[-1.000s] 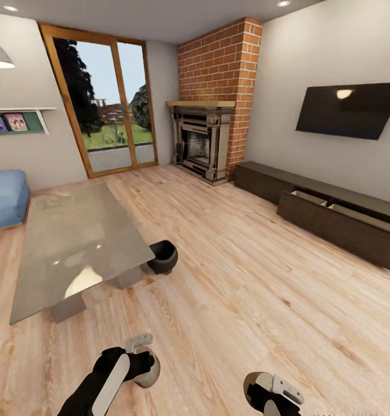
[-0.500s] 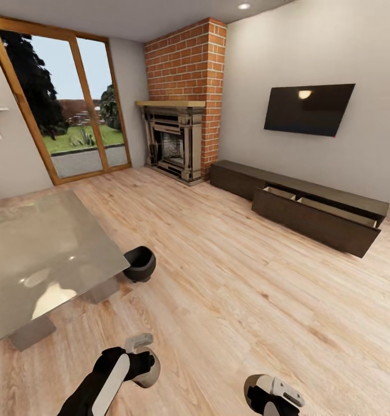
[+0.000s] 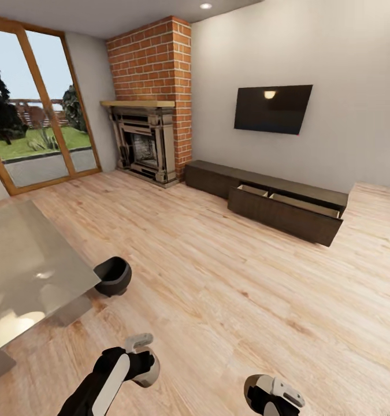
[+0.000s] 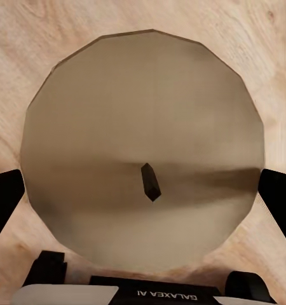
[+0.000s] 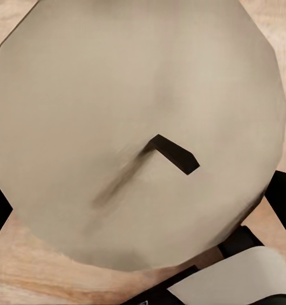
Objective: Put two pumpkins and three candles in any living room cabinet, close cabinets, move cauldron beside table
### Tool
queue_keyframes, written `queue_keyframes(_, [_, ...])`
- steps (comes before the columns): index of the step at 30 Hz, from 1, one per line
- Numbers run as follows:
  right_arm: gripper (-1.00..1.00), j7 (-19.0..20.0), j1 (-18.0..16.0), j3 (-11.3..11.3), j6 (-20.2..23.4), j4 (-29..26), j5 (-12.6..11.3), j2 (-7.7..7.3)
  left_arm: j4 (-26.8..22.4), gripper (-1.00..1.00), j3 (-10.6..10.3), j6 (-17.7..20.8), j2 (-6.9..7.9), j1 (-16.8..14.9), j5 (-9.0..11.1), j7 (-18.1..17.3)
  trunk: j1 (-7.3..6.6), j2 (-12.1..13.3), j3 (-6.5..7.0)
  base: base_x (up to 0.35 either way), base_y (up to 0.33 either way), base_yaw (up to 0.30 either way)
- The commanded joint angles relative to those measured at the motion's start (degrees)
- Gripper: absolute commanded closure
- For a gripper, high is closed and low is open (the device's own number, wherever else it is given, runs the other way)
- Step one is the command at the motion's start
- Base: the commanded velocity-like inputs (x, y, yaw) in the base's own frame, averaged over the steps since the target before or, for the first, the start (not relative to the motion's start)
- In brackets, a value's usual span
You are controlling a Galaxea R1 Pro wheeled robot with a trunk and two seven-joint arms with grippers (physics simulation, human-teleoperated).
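My left gripper (image 3: 141,363) is low over the wooden floor, shut on a squat grey-beige candle (image 3: 151,373). The left wrist view looks down on that candle (image 4: 143,114) and its dark wick, a black finger (image 4: 3,200) on either side. My right gripper (image 3: 265,392) is shut on a second candle (image 3: 255,383), whose top (image 5: 136,82) spreads across the right wrist view. The black cauldron (image 3: 112,276) stands on the floor against the corner of the glass-topped table (image 3: 21,271). The long dark cabinet (image 3: 218,176) runs along the far wall, one of its drawers (image 3: 284,215) pulled open.
A brick fireplace (image 3: 144,144) fills the far corner, with a glass door (image 3: 27,133) to its left. A dark TV (image 3: 273,108) hangs above the cabinet. Open wooden floor (image 3: 229,277) lies between me and the cabinet.
The head camera has swung right, so the table, cauldron, fireplace and cabinet all slide left in the picture. Both grippers keep the same pose and hold.
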Motion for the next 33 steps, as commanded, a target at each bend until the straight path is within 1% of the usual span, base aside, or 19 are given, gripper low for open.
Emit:
queue_keyframes(1, [1.0,-0.44,-0.05,0.14,0.13,-0.09,-0.35,-0.02,-0.1,1.0,-0.09,0.06,0.02,-0.02,0.62,0.59,0.02,-0.03,-0.05,0.217,0.0,-0.287])
queue_keyframes(13, [1.0,-0.43,-0.08,0.14,0.11,-0.08,-0.3,-0.02,-0.04,1.0,-0.16,-0.91,0.02,-0.02,0.56,0.63,0.02,-0.03,-0.18,0.299,0.0,-0.285])
queue_keyframes(16, [1.0,-0.5,-0.06,0.2,-0.64,-0.07,-0.29,-0.02,0.0,1.0,-0.21,-0.95,0.02,-0.02,0.54,0.67,0.02,-0.03,-0.28,0.349,0.0,-0.224])
queue_keyframes(20, [1.0,-0.6,-0.06,0.22,-1.36,-0.08,-0.26,0.0,-0.01,1.0,-0.24,-0.98,0.02,-0.02,0.53,0.69,0.02,-0.03,-0.33,0.35,0.0,-0.053])
queue_keyframes(30, [1.0,-0.7,-0.08,0.22,-1.52,-0.02,-0.27,0.16,-0.01,1.0,-0.24,-0.96,0.02,-0.02,0.53,0.65,0.02,-0.03,-0.34,0.35,0.0,-0.005])
queue_keyframes(33, [1.0,-0.7,-0.08,0.22,-1.53,0.0,-0.33,0.14,0.01,1.0,-0.24,-0.96,0.02,-0.02,0.53,0.69,0.02,-0.03,-0.37,0.35,0.0,-0.152])
